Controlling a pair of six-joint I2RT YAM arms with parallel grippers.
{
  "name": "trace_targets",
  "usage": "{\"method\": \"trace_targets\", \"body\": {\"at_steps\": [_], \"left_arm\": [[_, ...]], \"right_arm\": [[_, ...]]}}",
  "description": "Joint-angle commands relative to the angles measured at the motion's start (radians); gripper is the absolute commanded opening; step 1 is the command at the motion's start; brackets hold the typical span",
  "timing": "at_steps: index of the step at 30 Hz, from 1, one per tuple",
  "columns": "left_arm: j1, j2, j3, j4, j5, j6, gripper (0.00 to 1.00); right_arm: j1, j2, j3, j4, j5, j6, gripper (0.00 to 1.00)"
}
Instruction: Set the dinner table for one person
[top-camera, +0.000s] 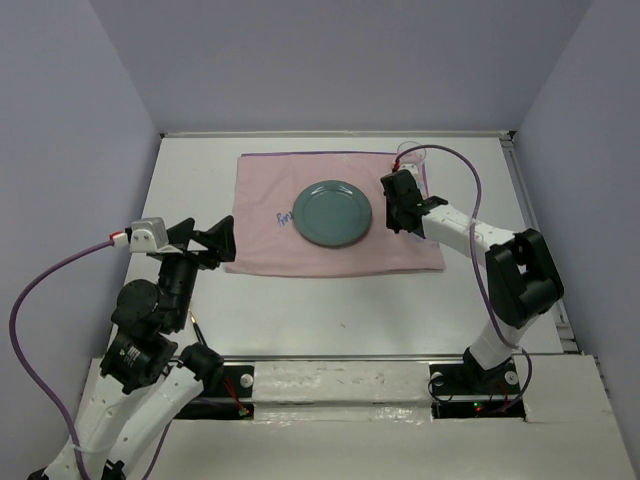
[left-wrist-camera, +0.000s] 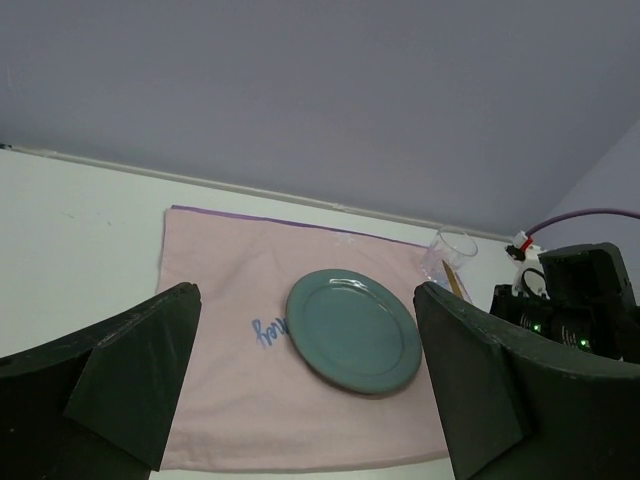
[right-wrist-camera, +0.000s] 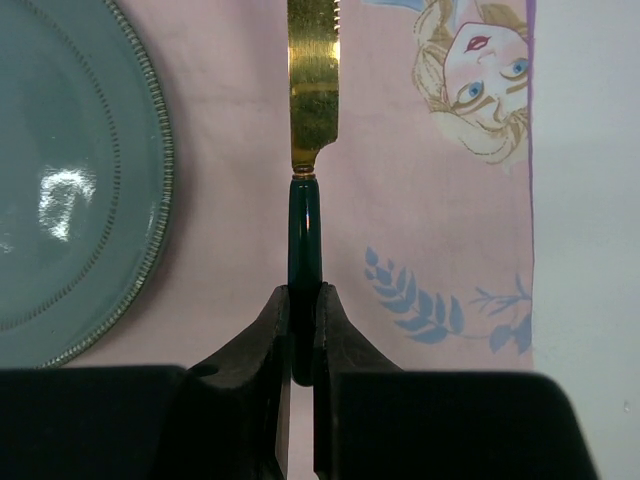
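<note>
One held knife (right-wrist-camera: 305, 215), blade seemingly pointing far-side.

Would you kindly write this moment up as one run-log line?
right pincer: shut on knife, right of plate over pink cloth | left pincer: open, empty, at cloth's left edge | glass: cloth's far right corner

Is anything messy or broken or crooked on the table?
No, nothing stands out. The plate lies flat on the pink cloth, the glass stands upright, and the right gripper holds the knife straight beside the plate.
</note>
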Motion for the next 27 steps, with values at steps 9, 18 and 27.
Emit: {"method": "trace_targets", "body": {"at_steps": [9,18,27], "left_arm": [[0.02,0.055,-0.004,0.051,-0.028,0.001,0.99],[0.049,0.092,-0.007,0.054,-0.008,0.0,0.99],[0.06,0.147,-0.007,0.027,-0.106,-0.025,0.99]], "right_arm": [[-0.043,0.126,0.047,0.133,-0.114,-0.029,0.0],[-0.043,0.154,0.058,0.093,-0.082,0.0,0.53],[0.087,-0.044,0.035,0.116,-0.137,0.003,0.66]]}}
